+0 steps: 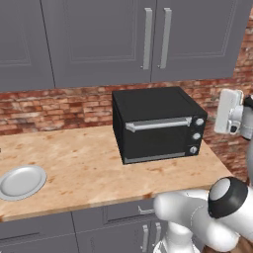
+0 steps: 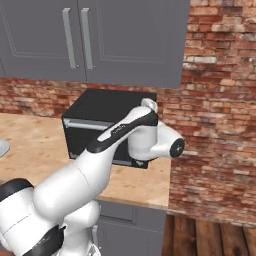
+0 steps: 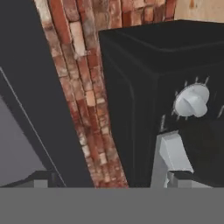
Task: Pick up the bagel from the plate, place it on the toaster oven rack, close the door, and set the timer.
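The black toaster oven (image 1: 157, 123) stands on the counter against the brick wall. Its door (image 1: 155, 133) is shut, with the silver bar handle (image 1: 158, 123) across the top. The toaster oven rack is hidden behind the door. The plate (image 1: 22, 182) lies bare at the counter's left end, and the bagel is hidden or out of view. My gripper (image 3: 111, 183) is open and holds nothing. It hovers off the oven's right front corner and faces a white knob (image 3: 191, 101). The white hand (image 1: 229, 111) sits level with the upper knobs.
Three knobs (image 1: 196, 136) run down the oven's right front. Grey cabinets (image 1: 148, 39) hang above, and a brick wall (image 1: 59, 108) stands behind. The wooden counter (image 1: 79, 163) stretches between plate and oven. My arm (image 2: 120, 132) covers much of the oven in the right base view.
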Tool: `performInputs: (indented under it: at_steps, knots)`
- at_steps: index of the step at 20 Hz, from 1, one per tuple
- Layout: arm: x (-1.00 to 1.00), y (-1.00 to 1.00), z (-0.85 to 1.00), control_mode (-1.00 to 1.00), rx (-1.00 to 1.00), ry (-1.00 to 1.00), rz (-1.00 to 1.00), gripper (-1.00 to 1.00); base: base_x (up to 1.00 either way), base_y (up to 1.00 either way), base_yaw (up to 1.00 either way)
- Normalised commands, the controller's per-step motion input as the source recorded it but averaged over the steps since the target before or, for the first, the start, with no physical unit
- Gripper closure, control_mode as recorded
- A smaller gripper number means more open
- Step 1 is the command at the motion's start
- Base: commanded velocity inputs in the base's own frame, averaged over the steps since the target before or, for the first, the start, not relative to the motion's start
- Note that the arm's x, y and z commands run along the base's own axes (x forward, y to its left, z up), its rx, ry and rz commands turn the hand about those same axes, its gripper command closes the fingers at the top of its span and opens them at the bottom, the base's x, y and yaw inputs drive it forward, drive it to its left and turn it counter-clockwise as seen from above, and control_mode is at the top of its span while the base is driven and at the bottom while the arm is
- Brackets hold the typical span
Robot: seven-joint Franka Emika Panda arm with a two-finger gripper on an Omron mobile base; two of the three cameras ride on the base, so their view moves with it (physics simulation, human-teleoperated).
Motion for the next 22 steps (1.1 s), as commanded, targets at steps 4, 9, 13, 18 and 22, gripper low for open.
performInputs:
  at_steps: [4,9,13,18,22]
  knots:
    - [0.0,0.0,-0.14,-1.0,-0.3,-0.01,-0.12,-1.0,0.0,0.0,0.0]
    - [-0.06,-0.26,-0.21,-1.0,-0.38,0.0,-0.05,-1.0,0.0,0.0,0.0]
    - [-0.09,-0.46,-0.15,-1.0,-0.37,0.0,-0.01,-1.0,0.0,0.0,0.0]
    - [-0.15,-0.37,-0.07,-1.0,-0.32,0.0,0.0,-1.0,0.0,0.0,0.0]
    - [-0.24,-0.18,-0.43,-1.0,-0.28,0.02,0.01,-1.0,0.0,0.0,0.0]
